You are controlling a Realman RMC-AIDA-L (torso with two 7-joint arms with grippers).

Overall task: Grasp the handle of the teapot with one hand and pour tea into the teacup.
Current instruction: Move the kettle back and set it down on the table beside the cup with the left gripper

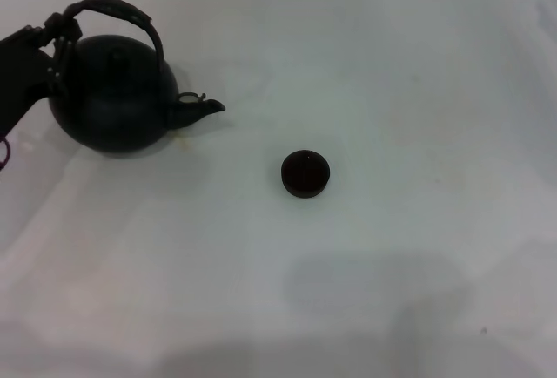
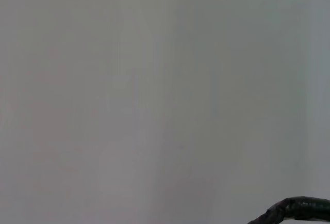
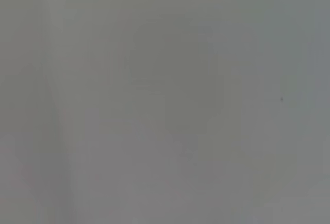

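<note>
The large matte-black teapot [image 1: 113,95] is at the far left of the white table, its short spout [image 1: 202,110] pointing right toward the teacup. Its arched handle [image 1: 122,12] rises over the lid. My left gripper [image 1: 57,37] reaches in from the left edge and is shut on the left end of the handle. A short piece of the handle shows in the left wrist view [image 2: 301,207]. The small dark teacup [image 1: 305,174] stands upright near the middle of the table, well right of the spout. My right gripper is out of view.
The white table [image 1: 418,91] stretches to the right and toward me. A soft shadow [image 1: 374,286] lies on it in front of the teacup. The right wrist view shows only plain grey surface.
</note>
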